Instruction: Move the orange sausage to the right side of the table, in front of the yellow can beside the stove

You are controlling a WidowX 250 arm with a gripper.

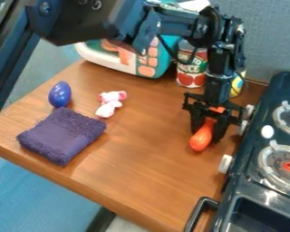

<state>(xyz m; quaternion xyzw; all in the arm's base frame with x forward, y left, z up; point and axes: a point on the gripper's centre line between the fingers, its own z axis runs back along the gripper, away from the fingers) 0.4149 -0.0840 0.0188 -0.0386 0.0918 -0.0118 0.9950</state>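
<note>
Holding an orange object [200, 138] near a labelled can [191, 72].

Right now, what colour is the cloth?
The cloth is dark purple, showing best in the camera view.

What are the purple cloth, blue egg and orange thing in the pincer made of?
The purple cloth looks like fuzzy towel fabric: its surface is nubbly. The blue egg looks like shiny plastic, as light glints on it, though painted wood is possible. The orange thing in the pincer looks smooth and glossy, probably plastic too.
</note>
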